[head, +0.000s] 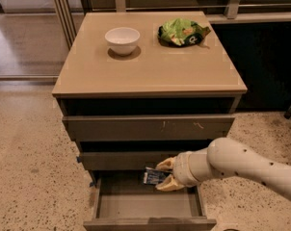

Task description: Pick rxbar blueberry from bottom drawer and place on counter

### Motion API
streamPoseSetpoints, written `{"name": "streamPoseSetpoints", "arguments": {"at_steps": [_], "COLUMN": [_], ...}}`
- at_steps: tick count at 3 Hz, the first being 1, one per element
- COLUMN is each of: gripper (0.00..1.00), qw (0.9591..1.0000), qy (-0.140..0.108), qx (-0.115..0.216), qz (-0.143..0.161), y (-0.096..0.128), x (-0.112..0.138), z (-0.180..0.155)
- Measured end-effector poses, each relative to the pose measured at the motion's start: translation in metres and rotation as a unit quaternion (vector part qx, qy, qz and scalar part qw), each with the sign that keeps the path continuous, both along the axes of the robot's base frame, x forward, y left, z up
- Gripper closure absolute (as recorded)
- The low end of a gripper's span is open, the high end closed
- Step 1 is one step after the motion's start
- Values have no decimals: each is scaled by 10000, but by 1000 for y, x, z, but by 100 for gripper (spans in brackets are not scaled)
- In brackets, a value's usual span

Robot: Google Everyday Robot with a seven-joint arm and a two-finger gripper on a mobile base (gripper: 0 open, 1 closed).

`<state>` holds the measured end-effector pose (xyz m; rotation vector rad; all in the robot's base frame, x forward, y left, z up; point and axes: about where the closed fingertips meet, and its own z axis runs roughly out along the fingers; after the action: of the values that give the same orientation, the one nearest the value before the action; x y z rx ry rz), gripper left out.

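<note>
The bottom drawer (150, 221) is pulled open at the foot of the cabinet. My gripper (161, 175) reaches in from the right, inside the drawer's back right part. Its two tan fingers (165, 164) stand on either side of the rxbar blueberry (153, 176), a small dark bar with white markings. They press on it. The bar is held well above the drawer floor, under the middle drawer's front. The tan counter (150, 73) is the cabinet's top.
A white bowl (122, 40) and a green snack bag (181, 32) sit at the back of the counter. Two more drawers (148, 127) are above the open one. Speckled floor surrounds the cabinet; a dark panel stands to the right.
</note>
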<state>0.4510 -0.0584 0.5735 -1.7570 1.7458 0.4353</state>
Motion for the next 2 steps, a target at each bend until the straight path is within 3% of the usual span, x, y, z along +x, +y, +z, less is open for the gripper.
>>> {"name": "streamPoseSetpoints", "arguments": {"at_steps": [1,2], "gripper": [100,100], "qw": [9999,9998], "qy": [68,81], "qx": [44,74], "qz": [150,192], "y": [7,7], "x": [-22,-19], "z": [124,135]}}
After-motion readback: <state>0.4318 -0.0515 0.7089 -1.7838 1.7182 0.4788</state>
